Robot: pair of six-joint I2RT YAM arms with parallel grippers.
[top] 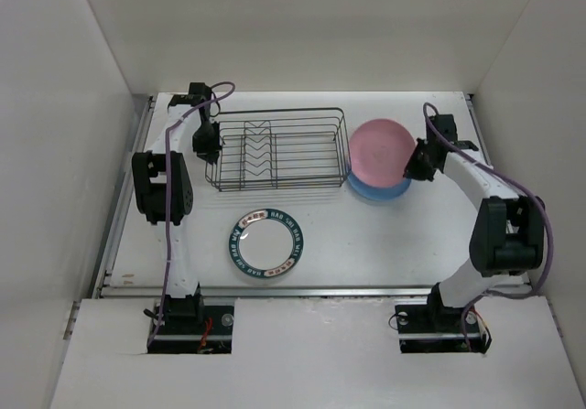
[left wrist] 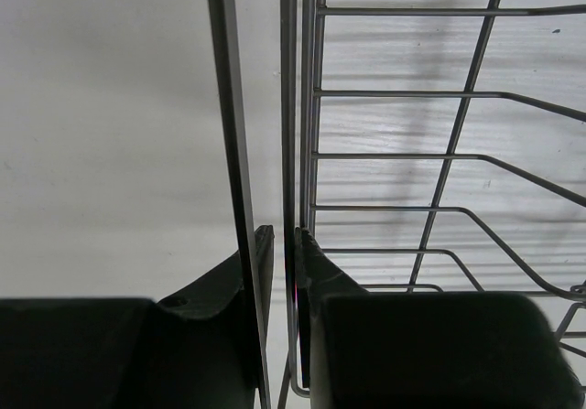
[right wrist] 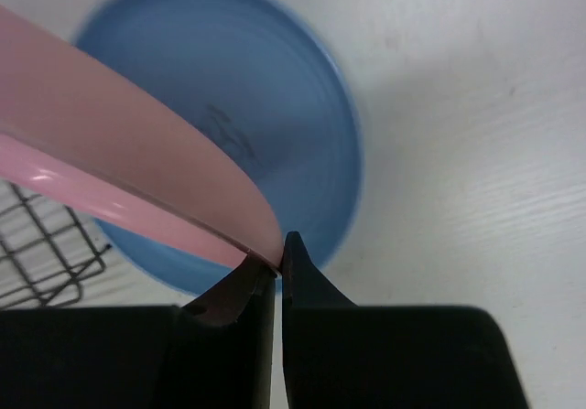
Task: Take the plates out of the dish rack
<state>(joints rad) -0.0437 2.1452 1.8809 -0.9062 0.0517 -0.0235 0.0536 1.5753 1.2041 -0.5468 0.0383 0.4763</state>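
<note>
- The right tool (right wrist: 278, 249) is pinching the pink plate (right wrist: 137, 185) by its bare rim (tilted over the blue plate (right wrist: 275, 89)), risking slipping.
- The left tool (left wrist: 282, 235) is clamping the dish rack (top: 277, 149) by its end wire, risking tugging it across the bench (top: 385, 235).

fixed overhead view looking down on the whole table (top: 385, 244), left wrist view tight against the dish rack (left wrist: 455, 156) wall, right wrist view close over the pink plate (right wrist: 137, 153) and blue plate (right wrist: 275, 107), both spots also seen overhead
</note>
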